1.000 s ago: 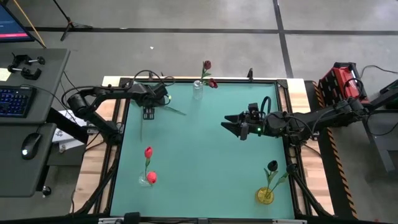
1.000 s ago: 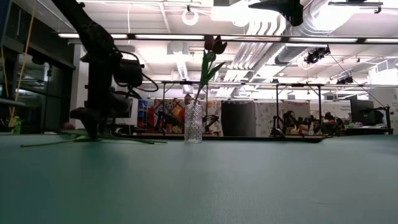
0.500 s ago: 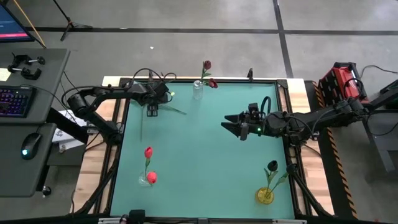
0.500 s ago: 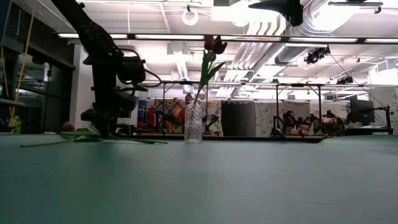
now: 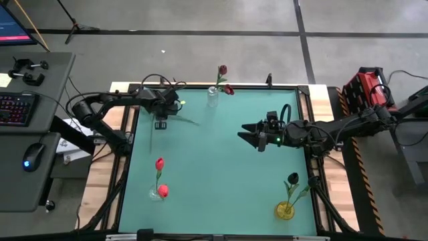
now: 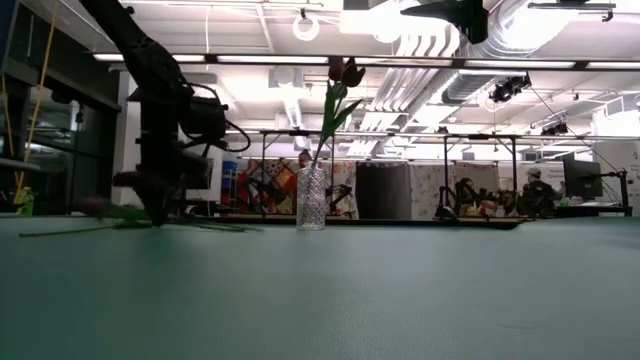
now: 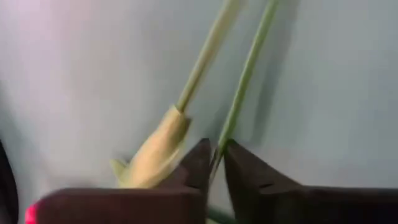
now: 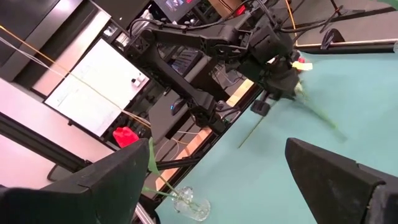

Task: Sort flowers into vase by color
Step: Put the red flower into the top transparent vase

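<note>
Near the table's far-left corner, left tool (image 7: pixel 215 163) now clamped on a flower stem (image 7: pixel 244 81), previously apart.

Two dark jointed arms, black looping cables; left gripper (image 7: pixel 214 163) fingers (image 7: pixel 255 186) dark, wedge-shaped.

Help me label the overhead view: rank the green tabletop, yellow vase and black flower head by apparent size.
1. green tabletop
2. yellow vase
3. black flower head, smallest despite sitting nearer the camera
</note>
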{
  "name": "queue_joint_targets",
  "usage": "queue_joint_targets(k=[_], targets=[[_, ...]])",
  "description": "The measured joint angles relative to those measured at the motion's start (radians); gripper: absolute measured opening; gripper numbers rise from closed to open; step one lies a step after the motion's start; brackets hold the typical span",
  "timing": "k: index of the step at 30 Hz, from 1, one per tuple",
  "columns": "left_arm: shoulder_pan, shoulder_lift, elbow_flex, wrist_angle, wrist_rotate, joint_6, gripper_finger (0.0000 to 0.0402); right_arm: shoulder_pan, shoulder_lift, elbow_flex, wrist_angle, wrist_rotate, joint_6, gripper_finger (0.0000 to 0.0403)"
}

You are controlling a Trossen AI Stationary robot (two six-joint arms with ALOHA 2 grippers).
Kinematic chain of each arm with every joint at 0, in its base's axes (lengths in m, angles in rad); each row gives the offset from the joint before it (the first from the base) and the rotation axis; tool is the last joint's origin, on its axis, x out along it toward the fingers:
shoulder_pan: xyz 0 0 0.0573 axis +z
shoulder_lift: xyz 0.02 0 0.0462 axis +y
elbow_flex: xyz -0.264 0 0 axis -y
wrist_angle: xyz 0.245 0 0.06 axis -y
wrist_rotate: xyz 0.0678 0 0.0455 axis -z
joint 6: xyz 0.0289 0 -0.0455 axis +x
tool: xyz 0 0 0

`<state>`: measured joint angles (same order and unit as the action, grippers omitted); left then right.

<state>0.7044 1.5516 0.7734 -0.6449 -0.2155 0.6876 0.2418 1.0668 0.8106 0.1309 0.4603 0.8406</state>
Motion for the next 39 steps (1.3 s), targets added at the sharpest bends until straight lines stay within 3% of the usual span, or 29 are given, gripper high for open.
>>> queue_joint_targets(k=[10, 18, 22, 27, 34, 39], targets=[[-0.040, -0.207, 0.168, -0.137, 0.071, -0.081, 0.0003, 0.000, 0.000, 0.000, 0.000, -0.019, -0.032, 0.0364], [-0.084, -0.373, 0.187, -0.201, 0.344, -0.234, 0.0001, 0.000, -0.036, 0.000, 0.010, -0.098, -0.037, 0.0364], [-0.141, -0.407, 0.187, -0.203, 0.512, -0.373, 0.0001, 0.000, -0.057, 0.000, 0.014, -0.149, -0.033, 0.0364], [-0.240, -0.403, 0.187, -0.144, 0.685, -0.655, 0.0000, 0.000, -0.048, 0.000, 0.043, -0.155, -0.044, 0.0364], [-0.348, -0.402, 0.187, 0.055, 0.714, -1.004, 0.0000, 0.000, 0.010, 0.000, 0.088, -0.182, -0.186, 0.0364], [-0.351, -0.388, 0.187, 0.175, 0.716, -1.176, 0.0000, 0.000, 0.057, 0.023, 0.066, -0.115, -0.372, 0.0364]])
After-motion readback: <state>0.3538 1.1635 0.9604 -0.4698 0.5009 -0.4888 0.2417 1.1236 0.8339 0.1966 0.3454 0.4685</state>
